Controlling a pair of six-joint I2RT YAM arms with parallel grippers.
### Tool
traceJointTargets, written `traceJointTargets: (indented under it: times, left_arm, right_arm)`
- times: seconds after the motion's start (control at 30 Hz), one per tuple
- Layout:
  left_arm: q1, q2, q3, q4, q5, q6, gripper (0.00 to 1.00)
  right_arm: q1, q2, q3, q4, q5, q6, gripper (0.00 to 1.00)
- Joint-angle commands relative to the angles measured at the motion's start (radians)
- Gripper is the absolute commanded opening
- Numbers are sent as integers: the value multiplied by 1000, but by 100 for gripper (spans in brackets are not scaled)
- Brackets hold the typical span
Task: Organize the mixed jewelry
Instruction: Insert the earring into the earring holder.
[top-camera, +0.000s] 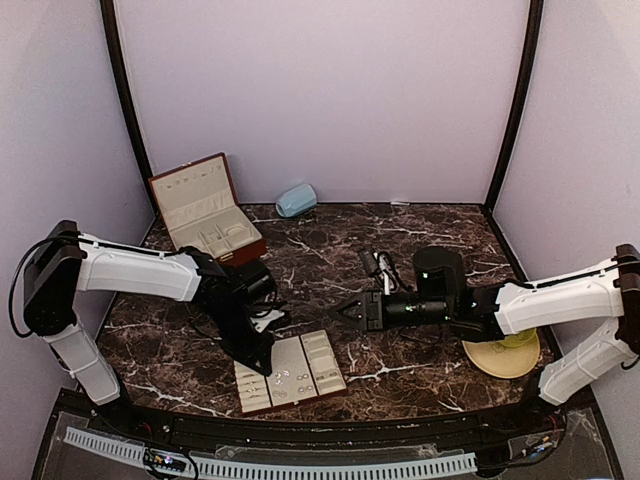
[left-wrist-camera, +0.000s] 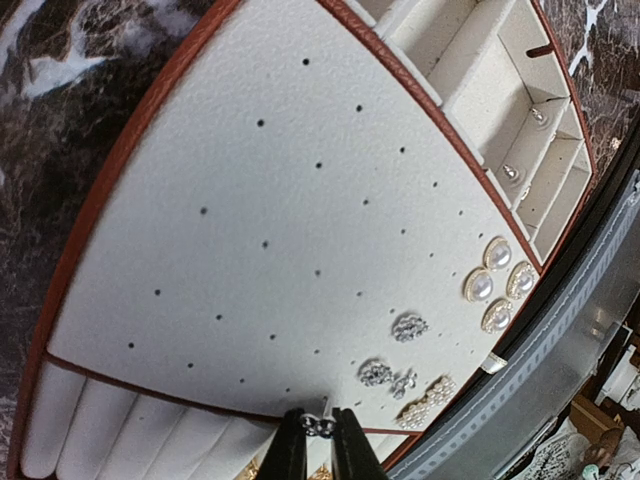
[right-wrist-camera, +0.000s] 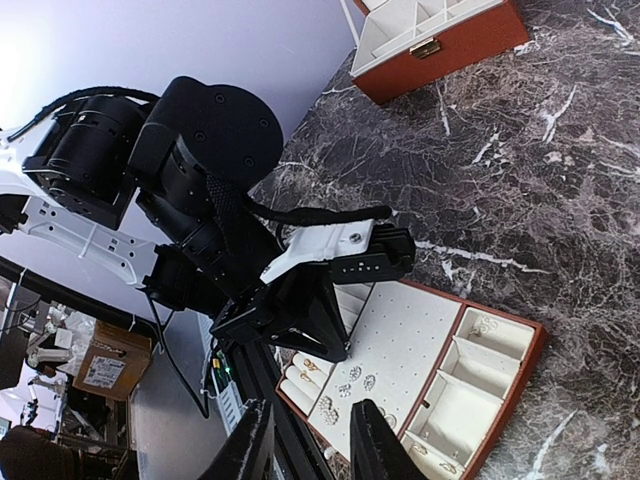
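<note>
Our left gripper (left-wrist-camera: 319, 440), bottom centre, pinches a tiny, slippery earring (left-wrist-camera: 319, 427) by its rim; right gripper (right-wrist-camera: 308, 432) gapes empty.

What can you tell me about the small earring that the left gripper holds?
The earring is a tiny silvery piece with sparkling stones, seemingly metal. The left gripper is shut on it, its dark fingertips pinching it from both sides. It hangs just over the near edge of the cream perforated panel of the jewelry tray, near other studs. Its post and back are hidden.
</note>
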Motion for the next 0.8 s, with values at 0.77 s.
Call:
traceJointTargets:
  times: [0.77]
  left_arm:
    - [-18, 15, 62, -138, -102, 50, 10]
  right_arm:
    - [-6, -20, -23, 60, 14, -5, 28]
